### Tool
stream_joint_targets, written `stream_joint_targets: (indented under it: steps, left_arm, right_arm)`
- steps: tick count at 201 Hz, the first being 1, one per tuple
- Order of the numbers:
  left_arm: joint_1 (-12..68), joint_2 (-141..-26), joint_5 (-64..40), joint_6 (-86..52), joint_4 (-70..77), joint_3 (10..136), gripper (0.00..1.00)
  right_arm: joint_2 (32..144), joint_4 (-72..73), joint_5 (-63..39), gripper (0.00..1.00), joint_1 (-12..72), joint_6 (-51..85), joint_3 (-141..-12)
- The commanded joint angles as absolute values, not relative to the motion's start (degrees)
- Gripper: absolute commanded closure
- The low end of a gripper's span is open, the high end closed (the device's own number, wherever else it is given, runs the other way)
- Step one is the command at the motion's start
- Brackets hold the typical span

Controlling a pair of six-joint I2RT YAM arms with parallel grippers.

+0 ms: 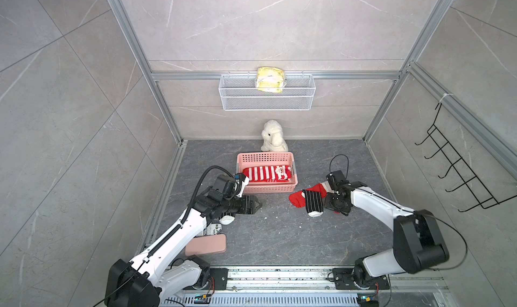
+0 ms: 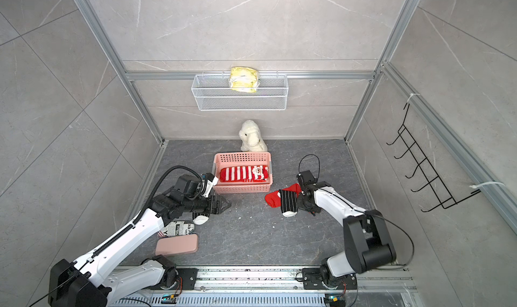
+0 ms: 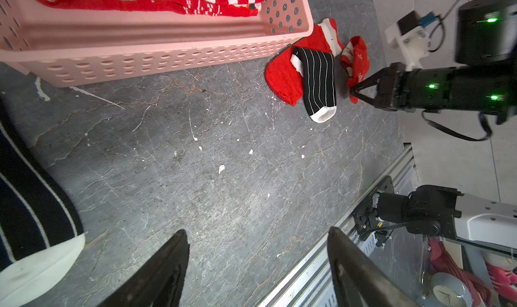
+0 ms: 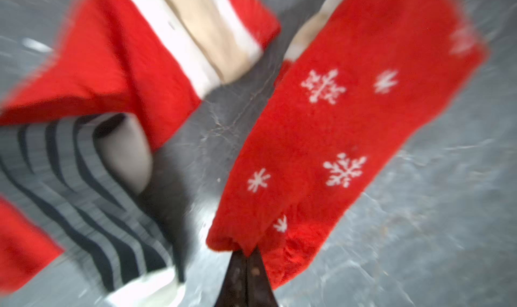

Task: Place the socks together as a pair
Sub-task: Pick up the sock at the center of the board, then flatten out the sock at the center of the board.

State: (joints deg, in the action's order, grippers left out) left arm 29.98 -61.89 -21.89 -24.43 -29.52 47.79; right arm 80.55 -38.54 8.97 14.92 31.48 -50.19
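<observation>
My right gripper [image 4: 246,254] is shut, pinching the edge of a red sock with white snowflakes [image 4: 335,129]. The left wrist view shows the same pinch [image 3: 353,91]. Beside it a black sock with thin white stripes and a white toe [image 1: 312,202] lies across another red sock [image 1: 297,198]. A red-and-white striped sock [image 1: 265,174] lies in the pink basket [image 1: 267,190]. My left gripper [image 1: 258,205] hovers open by the basket's front corner, nothing between its fingers. A second black striped sock [image 3: 30,207] lies under my left arm, its white toe [image 1: 226,220] showing.
A fluffy white plush toy [image 1: 272,136] sits against the back wall behind the basket. A wire wall basket [image 1: 267,101] holds a yellow packet. A pink case [image 1: 205,244] and a printed pouch [image 1: 214,230] lie front left. A black hook rack [image 1: 453,163] hangs on the right wall.
</observation>
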Motion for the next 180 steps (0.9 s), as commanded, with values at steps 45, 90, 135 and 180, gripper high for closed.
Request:
stream_joint_targets:
  steps: [45,90,135,180]
  left_arm:
    - [30.1,-58.1,-20.1,-21.7,-29.2,49.3,0.21]
    - [30.1,-57.0,-19.0,-21.7,-29.1,49.3,0.21]
    - [30.1,-55.9,-18.1,-21.6,-28.5,48.8,0.21]
    - [30.0,-55.4,-15.4,-21.7,-29.0,48.9,0.22]
  right_arm:
    - [62.6,-53.9,3.0,1.00,15.5,30.8,-63.1]
    - [57.3,-58.8,-3.3,1.00,16.3,32.3,-71.1]
    - [53.9,-59.9,-6.8,1.00,19.2,35.3,-75.2]
    - [53.0,-56.7,-8.2,1.00,24.2,38.2,-73.1]
